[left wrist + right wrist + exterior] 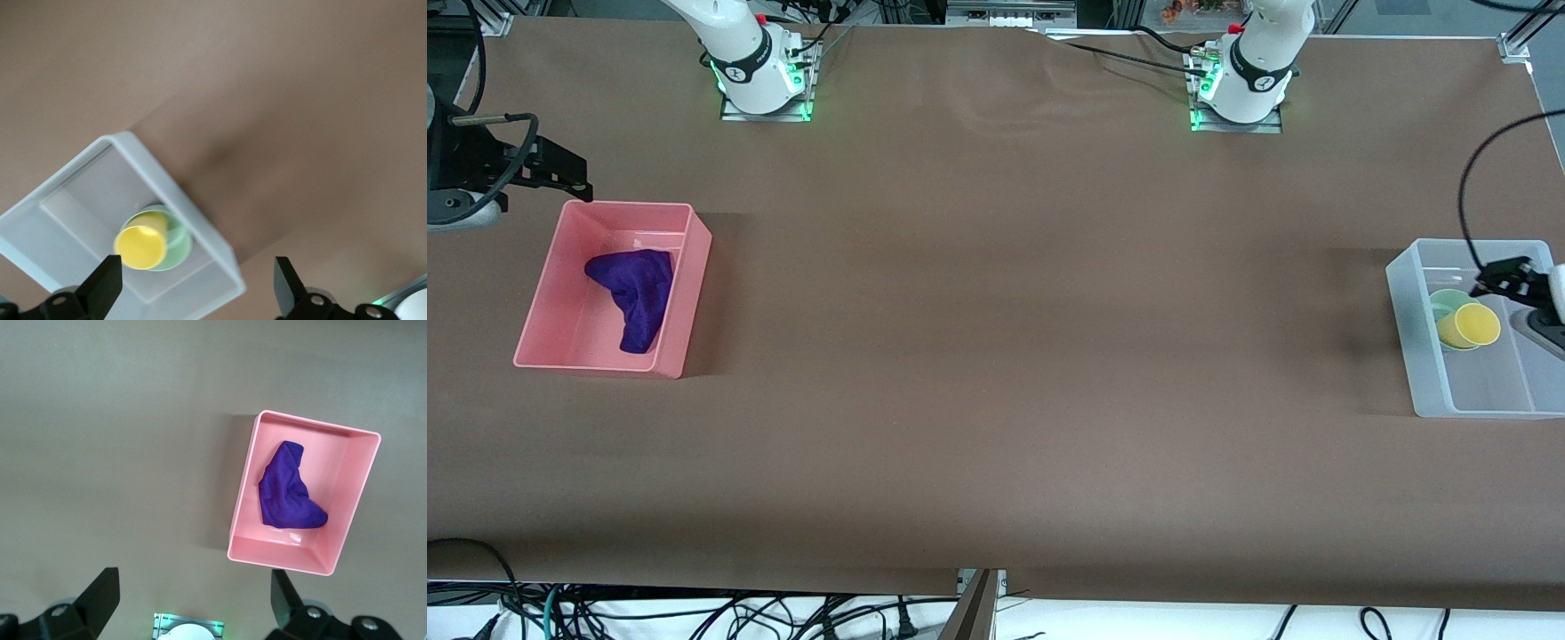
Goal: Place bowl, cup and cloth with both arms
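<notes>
The purple cloth (pixel 636 293) lies in a pink bin (pixel 694 276) at the right arm's end of the table; the right wrist view shows the cloth (pixel 288 492) in the bin (pixel 243 487) too. The yellow cup (pixel 1469 325) rests tilted in the mint-green bowl (pixel 1443 304), inside a clear bin (pixel 1405 329) at the left arm's end. The left wrist view shows the cup (pixel 141 245), the bowl (pixel 179 239) and the bin (pixel 173 193). My left gripper (pixel 1504 277) (pixel 195 287) is open and empty above the clear bin. My right gripper (pixel 569 178) (pixel 193 597) is open and empty, up beside the pink bin's corner.
The brown table (pixel 996 356) stretches between the two bins. The arm bases (pixel 765 80) stand along the edge farthest from the front camera. Cables hang below the table's near edge (pixel 694 613).
</notes>
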{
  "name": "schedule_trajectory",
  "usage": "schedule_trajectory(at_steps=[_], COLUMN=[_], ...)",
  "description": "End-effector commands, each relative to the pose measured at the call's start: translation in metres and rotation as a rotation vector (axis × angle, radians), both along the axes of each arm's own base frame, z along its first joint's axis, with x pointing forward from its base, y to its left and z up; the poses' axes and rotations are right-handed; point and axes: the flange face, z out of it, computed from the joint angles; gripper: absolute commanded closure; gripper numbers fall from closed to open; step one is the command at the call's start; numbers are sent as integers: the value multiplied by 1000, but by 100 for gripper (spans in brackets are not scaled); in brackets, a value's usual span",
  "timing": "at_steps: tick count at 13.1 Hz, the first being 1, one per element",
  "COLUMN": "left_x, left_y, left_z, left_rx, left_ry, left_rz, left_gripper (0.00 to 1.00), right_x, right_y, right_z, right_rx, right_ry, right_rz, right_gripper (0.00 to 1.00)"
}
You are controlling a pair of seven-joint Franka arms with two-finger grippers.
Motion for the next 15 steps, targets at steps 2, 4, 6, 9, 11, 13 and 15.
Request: schedule_trajectory(at_steps=[2, 4, 6, 9, 11, 13, 15], left_x=[-2, -6, -21, -48, -71, -90, -88], left_y=[-83, -136, -175, -166, -163, -170, -174], left_z=[9, 25, 63, 96, 82, 76, 71], left_rx=[-15, -40, -7, -101, -96, -83, -75], left_ry=[17, -4, -70, -184, -217, -209, -198], left_rz=[212, 333, 386, 616, 624, 608, 599], left_gripper=[0, 0, 0, 0, 0, 0, 0], right_x=[2, 5, 8, 10, 10, 10, 10], right_y=[3, 9, 8, 14, 18, 14, 13], right_z=[-5, -7, -6, -10, -10, -10, -10], right_rx=[9, -2, -2, -4, -2, -2, -2], right_ry=[12, 10, -1, 6, 6, 6, 6], right_rz=[-15, -3, -3, 6, 12, 6, 5], right_gripper=[0, 0, 0, 0, 0, 0, 0])
